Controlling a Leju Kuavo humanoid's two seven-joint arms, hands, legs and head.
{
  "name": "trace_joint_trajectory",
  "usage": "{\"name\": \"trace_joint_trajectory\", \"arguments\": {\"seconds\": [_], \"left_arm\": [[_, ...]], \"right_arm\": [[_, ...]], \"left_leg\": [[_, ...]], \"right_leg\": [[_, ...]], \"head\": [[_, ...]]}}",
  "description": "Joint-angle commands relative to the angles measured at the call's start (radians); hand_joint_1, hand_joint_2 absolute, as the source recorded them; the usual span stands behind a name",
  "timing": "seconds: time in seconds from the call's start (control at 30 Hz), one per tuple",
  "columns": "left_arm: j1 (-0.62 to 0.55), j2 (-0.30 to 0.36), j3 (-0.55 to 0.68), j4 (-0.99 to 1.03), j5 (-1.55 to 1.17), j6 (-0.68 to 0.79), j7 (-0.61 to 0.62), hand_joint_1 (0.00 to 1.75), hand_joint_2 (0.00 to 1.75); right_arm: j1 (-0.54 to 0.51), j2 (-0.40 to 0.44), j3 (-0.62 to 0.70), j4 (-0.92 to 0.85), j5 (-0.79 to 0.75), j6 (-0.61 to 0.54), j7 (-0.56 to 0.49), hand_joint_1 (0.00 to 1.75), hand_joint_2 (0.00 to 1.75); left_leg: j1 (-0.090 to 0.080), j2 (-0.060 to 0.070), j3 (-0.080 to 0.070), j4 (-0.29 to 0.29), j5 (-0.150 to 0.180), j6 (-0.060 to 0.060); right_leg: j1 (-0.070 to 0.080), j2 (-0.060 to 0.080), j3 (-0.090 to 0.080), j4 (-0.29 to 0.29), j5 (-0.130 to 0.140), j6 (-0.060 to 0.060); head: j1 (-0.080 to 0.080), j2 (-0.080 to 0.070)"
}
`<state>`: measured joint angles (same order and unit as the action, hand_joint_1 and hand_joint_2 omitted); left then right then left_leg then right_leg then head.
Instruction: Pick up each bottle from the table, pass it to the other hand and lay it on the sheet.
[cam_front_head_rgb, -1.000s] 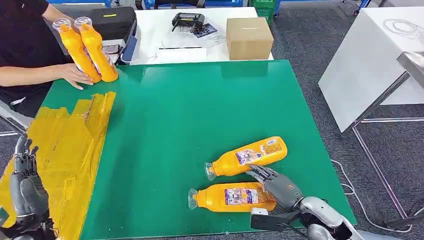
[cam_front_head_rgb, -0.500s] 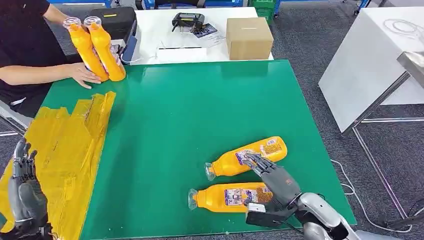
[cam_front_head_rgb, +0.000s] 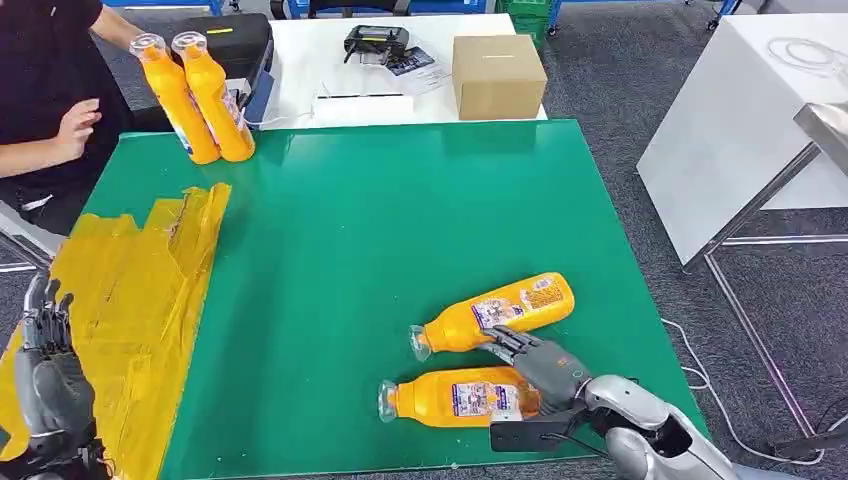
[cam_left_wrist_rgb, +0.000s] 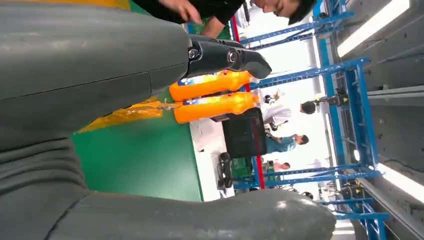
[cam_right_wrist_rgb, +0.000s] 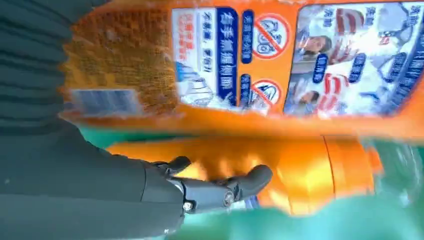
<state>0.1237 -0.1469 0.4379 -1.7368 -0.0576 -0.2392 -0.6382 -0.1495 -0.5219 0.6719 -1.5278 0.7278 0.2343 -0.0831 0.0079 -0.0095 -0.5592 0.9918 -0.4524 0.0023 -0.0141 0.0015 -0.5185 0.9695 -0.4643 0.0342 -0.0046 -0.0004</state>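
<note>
R robot hand (cam_front_head_rgb: 540, 365) spread, resting on near bottle (cam_front_head_rgb: 455, 397) | far bottle (cam_front_head_rgb: 495, 313) just beyond fingers

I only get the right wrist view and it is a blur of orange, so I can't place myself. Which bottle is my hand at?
Observer: The right hand is at the base end of the nearer lying bottle. The farther lying bottle is just past its fingers.
Operator: And the left hand?
Observer: The left hand is upright and holds nothing, beside the yellow sheet.
Operator: Any more bottles?
Observer: Two standing bottles are at the table's far left corner, near a person.
</note>
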Motion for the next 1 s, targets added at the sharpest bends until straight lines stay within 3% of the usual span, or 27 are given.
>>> {"name": "trace_joint_trajectory", "arguments": {"seconds": [0.03, 0.17, 0.33, 0.43, 0.47, 0.5, 0.67, 1.0], "left_arm": [[-0.029, 0.004, -0.004, 0.07, 0.02, 0.006, 0.009, 0.0, 0.0], [-0.028, 0.004, -0.004, 0.069, 0.023, 0.005, 0.01, 0.0, 0.0], [-0.038, 0.005, -0.016, 0.079, 0.035, 0.008, 0.015, 0.0, 0.0], [-0.045, 0.006, -0.027, 0.083, 0.043, 0.012, 0.02, 0.0, 0.0], [-0.046, 0.007, -0.03, 0.085, 0.045, 0.013, 0.021, 0.0, 0.0], [-0.048, 0.006, -0.03, 0.086, 0.047, 0.015, 0.022, 0.0, 0.0], [-0.05, 0.009, -0.029, 0.096, 0.064, 0.017, 0.024, 0.0, 0.0], [-0.046, 0.012, -0.037, 0.101, 0.082, 0.002, 0.045, 0.0, 0.0]], "right_arm": [[-0.121, -0.182, 0.189, 0.037, -0.058, 0.064, 0.05, 0.0, 1.75], [-0.126, -0.186, 0.204, 0.034, -0.06, 0.078, 0.069, 0.0, 1.75], [-0.171, -0.299, 0.29, -0.018, -0.09, 0.14, 0.1, 0.0, 1.75], [-0.184, -0.282, 0.334, 0.026, -0.085, 0.145, 0.115, 0.0, 1.75], [-0.191, -0.273, 0.347, 0.043, -0.083, 0.145, 0.117, 1.43, 1.75], [-0.196, -0.266, 0.354, 0.056, -0.082, 0.146, 0.119, 1.75, 1.75], [-0.212, -0.222, 0.373, 0.121, -0.094, 0.129, 0.134, 1.75, 1.75], [-0.148, -0.029, 0.246, 0.26, -0.15, -0.007, 0.139, 1.75, 1.75]], "left_leg": [[0.0, 0.001, 0.003, 0.0, -0.001, 0.0], [0.001, 0.0, 0.003, 0.0, 0.0, 0.001], [-0.001, -0.001, 0.002, 0.001, -0.001, 0.0], [-0.001, -0.002, 0.002, 0.0, 0.0, 0.0], [0.0, -0.001, 0.002, -0.001, 0.0, 0.0], [0.0, 0.0, 0.003, -0.001, 0.0, 0.0], [0.001, 0.001, 0.003, -0.001, 0.0, 0.0], [0.002, 0.002, 0.012, -0.004, 0.002, 0.0]], "right_leg": [[0.0, 0.0, 0.003, -0.001, 0.0, -0.001], [0.001, -0.001, 0.004, -0.002, 0.0, -0.002], [0.0, -0.002, 0.002, 0.0, -0.001, -0.001], [0.0, -0.002, 0.002, -0.001, 0.0, -0.001], [0.0, -0.001, 0.002, -0.001, 0.0, -0.001], [0.0, -0.001, 0.004, -0.002, 0.0, -0.001], [0.001, 0.0, 0.003, -0.002, 0.001, -0.001], [0.002, 0.0, 0.011, -0.005, 0.003, -0.002]], "head": [[0.0, 0.0], [0.0, 0.0], [0.0, 0.0], [0.0, 0.0], [0.0, 0.0], [0.0, 0.0], [0.001, 0.0], [0.0, 0.0]]}}
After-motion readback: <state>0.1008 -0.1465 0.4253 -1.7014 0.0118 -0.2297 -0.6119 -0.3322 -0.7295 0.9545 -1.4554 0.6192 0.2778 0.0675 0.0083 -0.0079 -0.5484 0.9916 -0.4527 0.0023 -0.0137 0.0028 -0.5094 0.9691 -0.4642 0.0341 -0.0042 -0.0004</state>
